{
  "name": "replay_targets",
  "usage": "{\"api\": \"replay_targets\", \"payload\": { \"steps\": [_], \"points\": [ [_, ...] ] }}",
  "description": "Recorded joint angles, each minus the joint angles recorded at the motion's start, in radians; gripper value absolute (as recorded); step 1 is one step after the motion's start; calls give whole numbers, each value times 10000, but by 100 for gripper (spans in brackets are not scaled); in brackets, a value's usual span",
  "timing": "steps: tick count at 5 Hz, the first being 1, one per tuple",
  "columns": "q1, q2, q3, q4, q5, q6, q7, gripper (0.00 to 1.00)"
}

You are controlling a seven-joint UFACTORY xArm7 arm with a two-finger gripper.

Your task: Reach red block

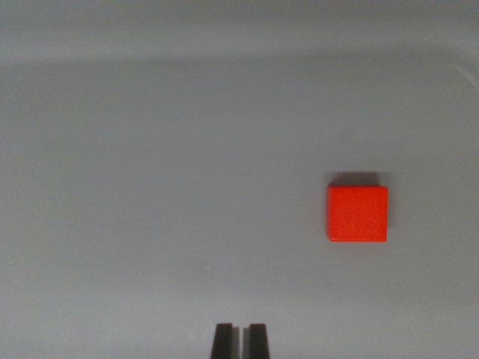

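Observation:
A red block (358, 213), square from above, lies flat on a plain grey surface (165, 172) toward the wrist view's right. My gripper (240, 340) shows only as two dark fingertips at the bottom edge, close together with a thin slit between them and nothing held. The block sits up and to the right of the fingertips, well apart from them.
A paler band (239, 37) runs across the top of the view where the grey surface curves up or ends. No other objects are in sight.

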Motion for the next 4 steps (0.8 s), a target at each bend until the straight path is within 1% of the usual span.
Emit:
{"api": "replay_targets", "payload": {
  "steps": [1,2,3,4],
  "points": [
    [0,0,0,0,0,0,0,0],
    [-69,261,-56,-204,-15,-457,-25,0],
    [-69,261,-56,-204,-15,-457,-25,0],
    [-140,529,-113,-413,-30,-926,-51,0]
  ]
}}
